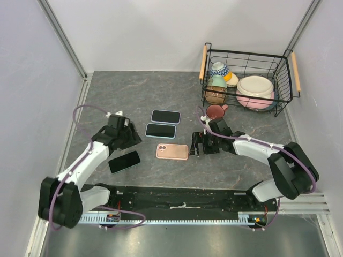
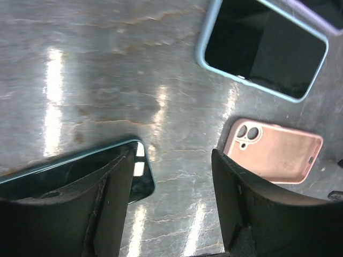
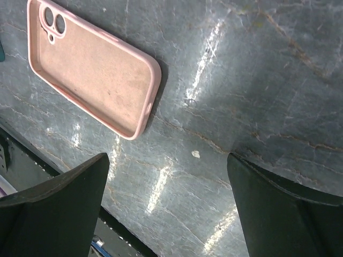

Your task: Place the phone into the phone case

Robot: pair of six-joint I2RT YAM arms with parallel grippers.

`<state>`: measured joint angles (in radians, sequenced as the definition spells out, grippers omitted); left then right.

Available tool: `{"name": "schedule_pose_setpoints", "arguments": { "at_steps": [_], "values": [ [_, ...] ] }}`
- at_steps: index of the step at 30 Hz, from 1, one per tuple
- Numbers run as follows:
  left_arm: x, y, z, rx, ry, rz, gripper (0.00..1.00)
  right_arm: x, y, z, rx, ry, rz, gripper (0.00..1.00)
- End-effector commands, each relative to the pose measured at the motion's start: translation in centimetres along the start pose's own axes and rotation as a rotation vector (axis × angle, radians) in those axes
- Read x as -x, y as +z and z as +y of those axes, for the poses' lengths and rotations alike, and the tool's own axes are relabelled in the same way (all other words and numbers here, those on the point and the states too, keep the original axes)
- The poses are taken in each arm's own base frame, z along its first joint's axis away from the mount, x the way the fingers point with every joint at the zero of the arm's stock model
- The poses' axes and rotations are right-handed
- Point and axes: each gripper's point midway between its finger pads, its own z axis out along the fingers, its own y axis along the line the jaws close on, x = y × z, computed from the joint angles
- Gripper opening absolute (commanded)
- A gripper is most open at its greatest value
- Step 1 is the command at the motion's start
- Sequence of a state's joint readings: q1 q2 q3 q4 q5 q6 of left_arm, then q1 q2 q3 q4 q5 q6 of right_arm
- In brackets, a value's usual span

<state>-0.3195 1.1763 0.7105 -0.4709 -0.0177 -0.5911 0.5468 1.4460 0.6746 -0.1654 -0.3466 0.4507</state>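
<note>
An empty pink phone case (image 1: 172,151) lies open side up at the table's middle; it shows in the left wrist view (image 2: 276,151) and the right wrist view (image 3: 94,68). A bare black phone (image 1: 124,161) lies at the front left, partly behind my left finger in the left wrist view (image 2: 69,171). My left gripper (image 1: 130,137) is open and empty, just behind that phone. My right gripper (image 1: 196,145) is open and empty, just right of the pink case.
Two more phones lie behind the case, one in a light blue case (image 1: 161,130) and one in a lilac case (image 1: 165,116). A red-brown cup (image 1: 215,111) stands beside a black wire basket (image 1: 278,69) holding bowls at the back right.
</note>
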Motion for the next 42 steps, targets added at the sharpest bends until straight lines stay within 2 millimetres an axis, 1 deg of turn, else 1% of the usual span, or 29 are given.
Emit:
{"name": "schedule_pose_setpoints", "arguments": {
  "at_steps": [1, 2, 5, 7, 8, 12, 13, 15, 16, 18, 19, 21, 23, 24, 25, 26, 27, 28, 29, 30, 31, 32, 33, 34, 35, 36, 37, 38, 42],
  "values": [
    [1.2, -2.0, 1.9, -0.079, -0.128, -0.079, 0.69, 2.8, -0.2, 1.6, 0.042, -0.057, -0.054, 0.98],
    [1.3, -2.2, 3.0, -0.078, -0.179, -0.088, 0.69, 3.0, -0.2, 1.8, 0.044, -0.060, -0.059, 0.98],
    [2.1, -3.7, 4.3, -0.084, -0.257, -0.165, 0.71, 4.0, -0.4, 2.9, 0.058, -0.080, -0.083, 0.98],
    [2.1, -4.1, 4.5, -0.084, -0.281, -0.181, 0.71, 4.6, -0.3, 4.2, 0.076, -0.106, -0.095, 0.98],
    [2.6, -4.5, 5.2, -0.074, -0.306, -0.211, 0.72, 4.6, -0.2, 4.6, 0.085, -0.116, -0.092, 0.98],
    [2.9, -5.0, 5.6, -0.060, -0.324, -0.228, 0.72, 4.8, 0.7, 6.9, 0.129, -0.152, -0.073, 0.98],
    [3.0, -5.1, 5.6, -0.058, -0.325, -0.231, 0.72, 5.0, 0.9, 8.0, 0.146, -0.171, -0.076, 0.98],
    [3.0, -5.0, 5.8, -0.050, -0.328, -0.227, 0.73, 4.8, 1.6, 9.0, 0.160, -0.187, -0.061, 0.98],
    [2.9, -5.0, 5.8, -0.048, -0.329, -0.223, 0.72, 4.8, 1.8, 10.5, 0.183, -0.210, -0.057, 0.98],
    [2.7, -4.8, 5.8, -0.044, -0.333, -0.209, 0.73, 4.3, 2.7, 11.8, 0.220, -0.219, -0.026, 0.98],
    [2.7, -4.7, 6.1, -0.032, -0.346, -0.210, 0.73, 4.4, 2.8, 13.3, 0.245, -0.242, -0.023, 0.98],
    [2.5, -4.4, 6.5, -0.001, -0.364, -0.192, 0.73, 4.4, 3.6, 15.1, 0.272, -0.271, -0.014, 0.98],
    [2.3, -4.4, 7.2, 0.051, -0.375, -0.174, 0.73, 4.5, 4.1, 15.9, 0.284, -0.285, -0.008, 0.98],
    [2.2, -4.4, 7.6, 0.074, -0.383, -0.166, 0.73, 4.3, 4.9, 15.9, 0.279, -0.283, 0.007, 0.98],
    [2.0, -4.1, 8.3, 0.119, -0.399, -0.155, 0.73, 4.6, 5.1, 16.9, 0.298, -0.294, 0.008, 0.98],
    [1.8, -4.2, 8.6, 0.143, -0.410, -0.136, 0.75, 4.8, 5.3, 17.2, 0.304, -0.294, 0.009, 0.98],
    [1.6, -4.2, 8.8, 0.161, -0.422, -0.127, 0.75, 4.6, 6.2, 17.1, 0.299, -0.293, 0.025, 0.98],
    [1.5, -4.0, 9.0, 0.178, -0.434, -0.109, 0.74, 4.9, 6.3, 18.3, 0.326, -0.300, 0.024, 0.98],
    [1.7, -4.1, 9.4, 0.204, -0.445, -0.118, 0.74, 5.2, 6.6, 18.7, 0.339, -0.298, 0.027, 0.98],
    [1.3, -4.2, 9.7, 0.227, -0.456, -0.106, 0.75, 4.9, 7.5, 18.7, 0.340, -0.291, 0.049, 0.98],
    [1.3, -4.3, 10.4, 0.267, -0.479, -0.119, 0.75, 5.6, 7.5, 19.8, 0.364, -0.298, 0.037, 0.98],
    [1.3, -4.6, 10.7, 0.289, -0.493, -0.127, 0.75, 5.7, 7.7, 20.5, 0.386, -0.299, 0.037, 0.98],
    [0.9, -4.9, 11.1, 0.314, -0.503, -0.120, 0.75, 5.5, 8.6, 20.5, 0.384, -0.296, 0.051, 0.98],
    [1.0, -5.2, 11.7, 0.349, -0.525, -0.142, 0.75, 5.9, 8.7, 21.4, 0.400, -0.305, 0.046, 0.98],
    [1.1, -5.6, 11.8, 0.358, -0.533, -0.157, 0.76, 5.5, 9.1, 21.7, 0.413, -0.307, 0.065, 0.98],
    [0.9, -5.9, 12.1, 0.378, -0.542, -0.157, 0.80, 5.0, 10.2, 21.4, 0.407, -0.300, 0.089, 0.98],
    [1.0, -6.1, 12.5, 0.400, -0.561, -0.176, 0.81, 5.1, 10.5, 22.1, 0.418, -0.303, 0.092, 0.98],
    [1.0, -6.2, 12.7, 0.407, -0.567, -0.185, 0.81, 4.2, 11.3, 21.8, 0.421, -0.287, 0.128, 0.98],
    [0.6, -6.7, 13.1, 0.427, -0.620, -0.208, 0.84, 2.9, 12.7, 22.6, 0.435, -0.277, 0.163, 0.98]
  ]
}}
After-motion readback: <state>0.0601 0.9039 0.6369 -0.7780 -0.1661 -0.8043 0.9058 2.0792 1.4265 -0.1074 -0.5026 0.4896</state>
